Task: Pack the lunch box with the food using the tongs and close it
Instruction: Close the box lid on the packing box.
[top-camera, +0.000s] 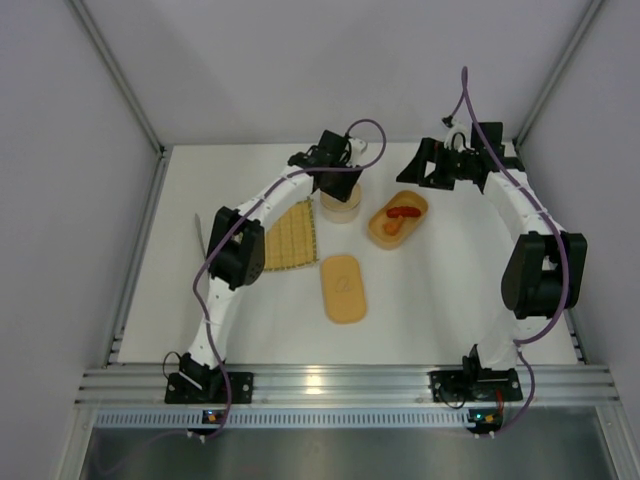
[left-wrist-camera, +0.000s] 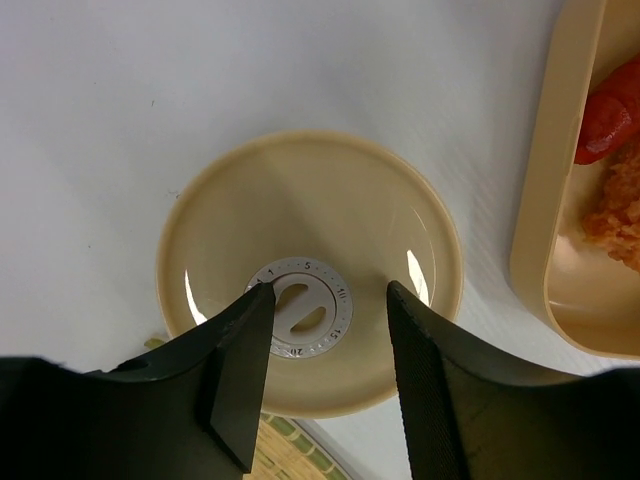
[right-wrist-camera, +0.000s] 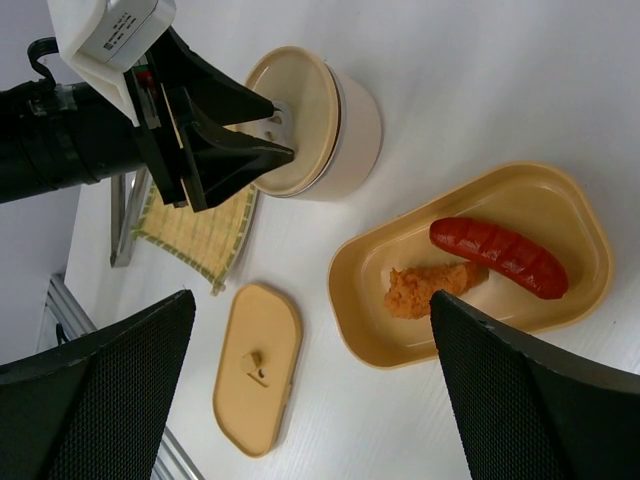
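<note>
The oblong yellow-orange lunch box lies open at the back middle. The food in it is a red sausage and an orange crumbed piece. Its flat lid lies apart on the table, nearer the arms. The thin grey tongs lie left of the mat. My left gripper stands open just over the round container's tan lid, with the lid's knob between its fingers. My right gripper hangs wide open and holds nothing, behind and to the right of the lunch box.
The round container stands just left of the lunch box. A square woven yellow mat lies beside it, under the left arm. White walls close in the table on three sides.
</note>
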